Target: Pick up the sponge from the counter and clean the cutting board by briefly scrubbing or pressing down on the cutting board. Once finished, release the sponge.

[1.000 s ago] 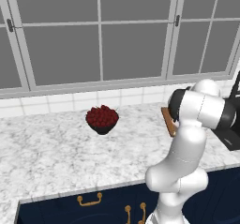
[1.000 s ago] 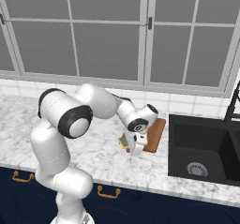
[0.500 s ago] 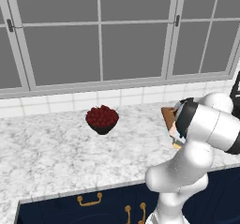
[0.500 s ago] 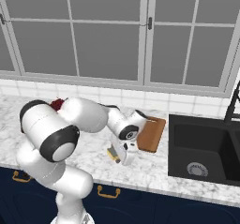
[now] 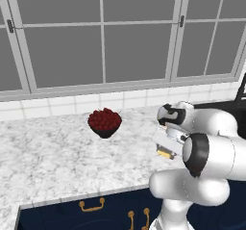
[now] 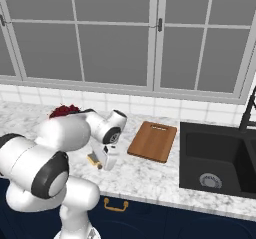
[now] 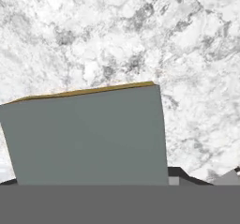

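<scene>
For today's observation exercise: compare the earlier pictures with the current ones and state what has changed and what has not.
The arm swung away from the cutting board, leaving it uncovered, and carried the sponge along in the gripper to over the counter on the left. The board, the bowl of red fruit and the sink stayed put.

A home kitchen: a marble counter (image 6: pixel 150 175) runs over navy cabinets (image 5: pixel 96 210) with gold handles, backed by white tile and wide grey-framed windows (image 6: pixel 115 38). A black sink (image 6: pixel 217 160), wooden cutting board (image 6: pixel 153 141) and bowl of red fruit (image 5: pixel 104 122) sit on top.
</scene>
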You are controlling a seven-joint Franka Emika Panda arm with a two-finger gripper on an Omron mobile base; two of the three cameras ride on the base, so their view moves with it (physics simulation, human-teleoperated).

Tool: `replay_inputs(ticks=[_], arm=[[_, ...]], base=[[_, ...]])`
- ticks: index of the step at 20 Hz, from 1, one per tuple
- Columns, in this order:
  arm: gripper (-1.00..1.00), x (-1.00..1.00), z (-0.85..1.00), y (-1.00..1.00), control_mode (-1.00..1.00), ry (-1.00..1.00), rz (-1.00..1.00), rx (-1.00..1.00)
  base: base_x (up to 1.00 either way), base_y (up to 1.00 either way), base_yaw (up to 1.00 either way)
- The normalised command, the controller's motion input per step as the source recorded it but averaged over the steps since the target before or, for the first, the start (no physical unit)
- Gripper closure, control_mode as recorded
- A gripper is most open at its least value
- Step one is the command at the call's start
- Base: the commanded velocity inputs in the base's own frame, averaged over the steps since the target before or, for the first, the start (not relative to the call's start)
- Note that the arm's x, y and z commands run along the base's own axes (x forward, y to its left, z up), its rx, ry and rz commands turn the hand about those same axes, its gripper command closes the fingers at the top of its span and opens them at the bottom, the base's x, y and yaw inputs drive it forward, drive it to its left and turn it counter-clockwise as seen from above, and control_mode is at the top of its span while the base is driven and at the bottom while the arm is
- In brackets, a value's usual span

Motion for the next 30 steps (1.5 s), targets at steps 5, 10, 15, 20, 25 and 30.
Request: replay_inputs(ticks=[5, 10, 15, 20, 25, 30], arm=[[1.00, 0.83, -0.28, 0.05, -1.00, 0.01, 0.00, 0.00], [-1.00, 0.45, -0.73, 0.05, -1.00, 0.00, 0.00, 0.00], [-1.00, -0.07, -0.14, 0.01, -1.00, 0.00, 0.00, 0.00], [-1.00, -0.68, 0.18, -0.17, -1.00, -0.03, 0.00, 0.00], [-1.00, -0.74, 0.55, -0.01, -1.00, -0.23, 0.00, 0.00], [-1.00, -0.64, 0.88, 0.00, -1.00, -0.32, -0.01, 0.00]], base=[[0.00, 0.00, 0.00], [0.00, 0.00, 0.00], [0.00, 0.00, 0.00], [0.00, 0.00, 0.00], [0.00, 0.00, 0.00], [0.00, 0.00, 0.00]])
